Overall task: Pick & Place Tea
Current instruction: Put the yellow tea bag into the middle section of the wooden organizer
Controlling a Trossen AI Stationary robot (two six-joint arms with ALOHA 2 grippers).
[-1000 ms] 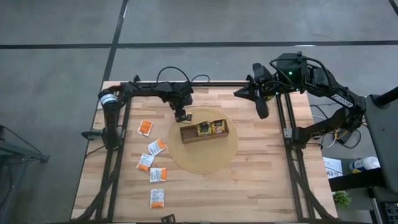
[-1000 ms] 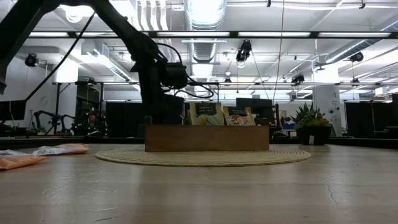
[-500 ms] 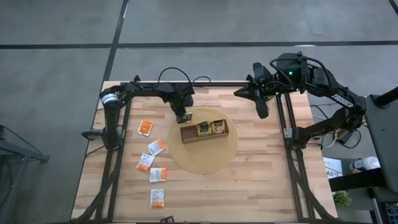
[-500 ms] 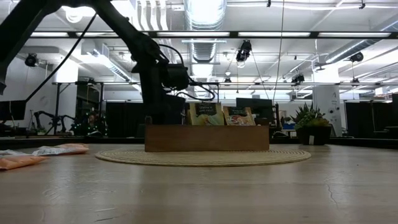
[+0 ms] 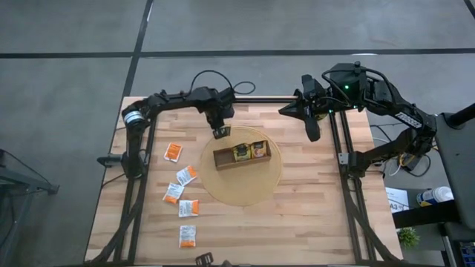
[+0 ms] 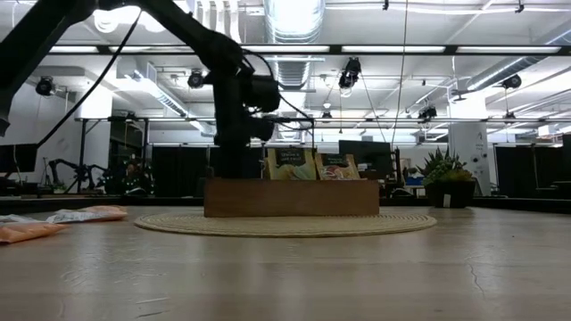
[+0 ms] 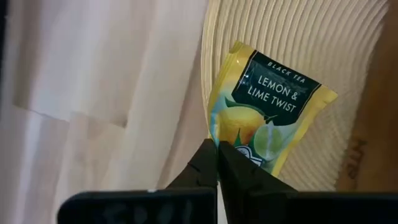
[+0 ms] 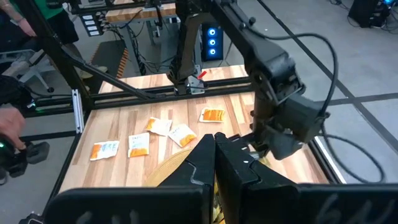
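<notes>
Now a yellow-green tea sachet [image 7: 261,118] is pinched by its lower edge in the left gripper's [image 7: 216,163] closed jaws, above the round mat's [image 5: 245,194] far-left edge. It should be lifted toward the right gripper and released only once that gripper has closed on it. Meanwhile the right gripper [image 5: 312,132] is parked, jaws closed, over the counter's [image 5: 319,215] far right.

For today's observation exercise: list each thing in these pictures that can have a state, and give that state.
left gripper: shut on lemon sachet, above the mat's edge
lemon sachet: gripped at one edge
right gripper: shut, empty, waiting at the table's far right
wooden tray: on the mat, two sachets upright inside
loose sachets: five lying flat on the table
</notes>
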